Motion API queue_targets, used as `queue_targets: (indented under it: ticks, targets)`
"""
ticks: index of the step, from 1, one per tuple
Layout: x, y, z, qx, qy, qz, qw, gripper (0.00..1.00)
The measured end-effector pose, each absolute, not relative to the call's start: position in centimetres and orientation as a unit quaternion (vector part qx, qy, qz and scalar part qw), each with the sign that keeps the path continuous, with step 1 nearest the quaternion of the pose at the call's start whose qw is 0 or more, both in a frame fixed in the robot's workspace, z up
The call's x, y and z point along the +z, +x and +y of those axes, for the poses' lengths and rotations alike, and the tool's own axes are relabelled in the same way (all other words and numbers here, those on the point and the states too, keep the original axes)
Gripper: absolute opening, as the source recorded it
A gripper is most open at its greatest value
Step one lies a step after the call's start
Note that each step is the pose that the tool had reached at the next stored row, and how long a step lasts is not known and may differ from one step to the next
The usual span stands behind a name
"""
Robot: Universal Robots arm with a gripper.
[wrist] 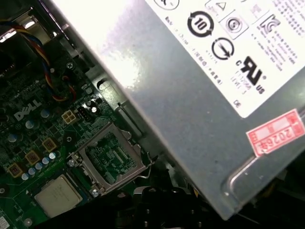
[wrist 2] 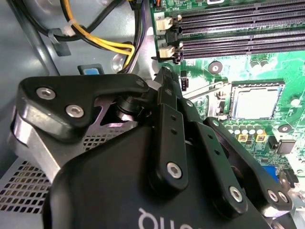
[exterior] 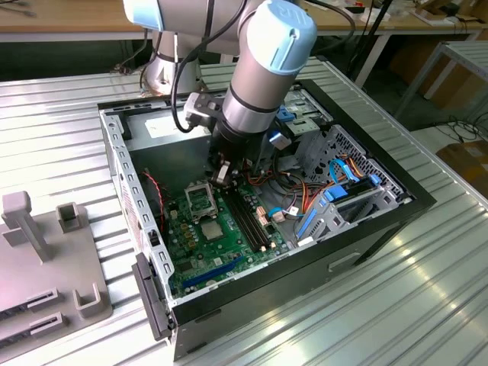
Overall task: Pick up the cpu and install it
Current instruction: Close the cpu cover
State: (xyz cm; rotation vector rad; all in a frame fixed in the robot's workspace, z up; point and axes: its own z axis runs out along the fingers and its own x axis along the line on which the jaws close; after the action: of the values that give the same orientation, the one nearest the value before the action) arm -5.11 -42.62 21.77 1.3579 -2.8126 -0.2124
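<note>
Pincer [wrist 2: 164, 75]: black links drawn together, and it holds nothing. Hangs above the socket [wrist: 112, 157]. Cpu [wrist: 57, 194]: pale square, flat on the green board [wrist: 19, 183], in the socket. Case [exterior: 366, 232] lies on the ribbed counter [exterior: 61, 122].

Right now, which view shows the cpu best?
First wrist view: the cpu is large, unobstructed, lying flat on the green board beside the socket frame. In the exterior view the cpu is a small pale square. The second wrist view looks at the socket frame and memory slots.
</note>
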Motion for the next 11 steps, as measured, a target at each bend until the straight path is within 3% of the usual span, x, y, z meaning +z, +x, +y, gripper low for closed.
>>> queue_targets:
  ticks: [11]
  targets:
    - [22.69, -5.1, -42.62, -0.07, 0.433, -0.899, 0.016, 0.11]
